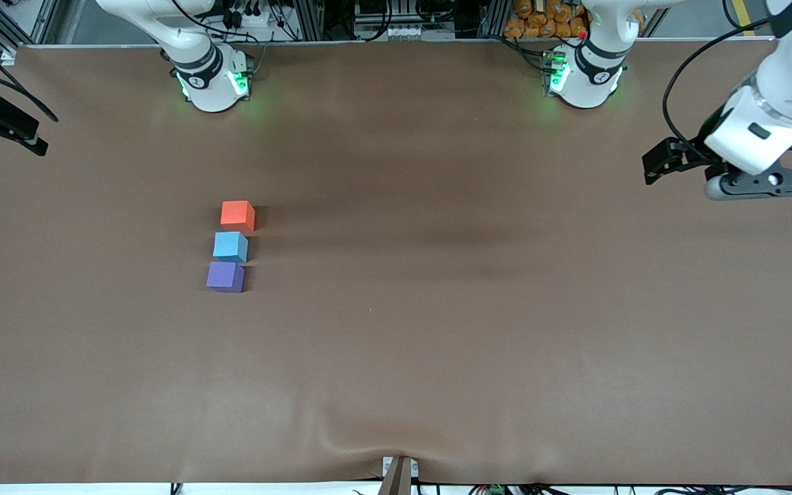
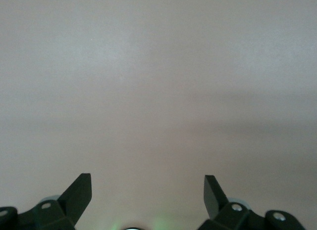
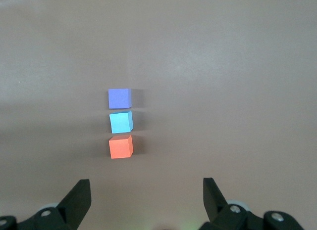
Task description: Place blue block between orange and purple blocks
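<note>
Blue block (image 1: pixel 230 245) lies on the table (image 1: pixel 437 330) between the orange block (image 1: pixel 237 214) and the purple block (image 1: pixel 225 276), in one short row toward the right arm's end. From the blue block, in the front view, the orange one is at 12 o'clock and farther from the front camera, and the purple one is at 6 o'clock and nearer to it. The three cubes are just beside each other; a thin gap shows between the blue and purple, and another between the blue and orange.

The left gripper (image 1: pixel 650 168) is up in the air over the left arm's end of the table, at about 3 o'clock in the front view. Its arm bends down from the upper corner and the hand points straight down. In the left wrist view its fingers (image 2: pixel 79 193) are wide apart, with only bare table under them.

The right gripper (image 3: pixel 146 195) is partly shown at the far left edge of the front view. Its wrist view looks down on the row of cubes; the fingers (image 3: pixel 78 195) are wide apart and hold nothing, and the orange block is the nearest to them.
</note>
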{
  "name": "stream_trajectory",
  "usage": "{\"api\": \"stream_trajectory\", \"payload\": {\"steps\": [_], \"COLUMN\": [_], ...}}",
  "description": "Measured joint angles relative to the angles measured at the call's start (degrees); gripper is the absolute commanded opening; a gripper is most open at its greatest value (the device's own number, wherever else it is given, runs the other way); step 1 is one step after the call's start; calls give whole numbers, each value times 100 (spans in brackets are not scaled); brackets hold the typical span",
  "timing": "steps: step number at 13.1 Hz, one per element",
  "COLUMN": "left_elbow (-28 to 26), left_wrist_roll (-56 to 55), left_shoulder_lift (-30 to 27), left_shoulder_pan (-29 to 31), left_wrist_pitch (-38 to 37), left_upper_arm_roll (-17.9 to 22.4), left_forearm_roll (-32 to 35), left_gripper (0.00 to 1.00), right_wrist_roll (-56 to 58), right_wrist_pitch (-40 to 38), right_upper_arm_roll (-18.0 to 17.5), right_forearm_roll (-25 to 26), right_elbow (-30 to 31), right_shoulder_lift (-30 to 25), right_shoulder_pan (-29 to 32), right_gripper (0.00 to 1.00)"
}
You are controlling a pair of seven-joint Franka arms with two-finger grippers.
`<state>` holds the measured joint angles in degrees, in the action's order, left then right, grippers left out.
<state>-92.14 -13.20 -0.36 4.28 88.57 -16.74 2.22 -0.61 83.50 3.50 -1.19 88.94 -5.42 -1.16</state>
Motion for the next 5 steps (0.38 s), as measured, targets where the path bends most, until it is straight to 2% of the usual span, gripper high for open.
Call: {"api": "stream_trajectory", "payload": {"steps": [2, 5], "left_elbow": [59, 357], "left_wrist_roll": [-8, 661], "left_shoulder_lift": [-52, -158], "left_shoulder_pan": [0, 236], "left_wrist_pitch": [-2, -93], "left_upper_arm_roll": [-133, 13], "left_forearm_roll": [183, 204], "left_gripper": [100, 100], "right_wrist_roll": [0, 0], "right_wrist_pitch": [0, 0], "right_upper_arm_roll": [2, 7], "right_forearm_roll": [0, 0], "right_elbow": [0, 1], "right_shoulder_lift": [0, 1], "right_shoulder_pan": [0, 1], "right_gripper": [100, 100]}}
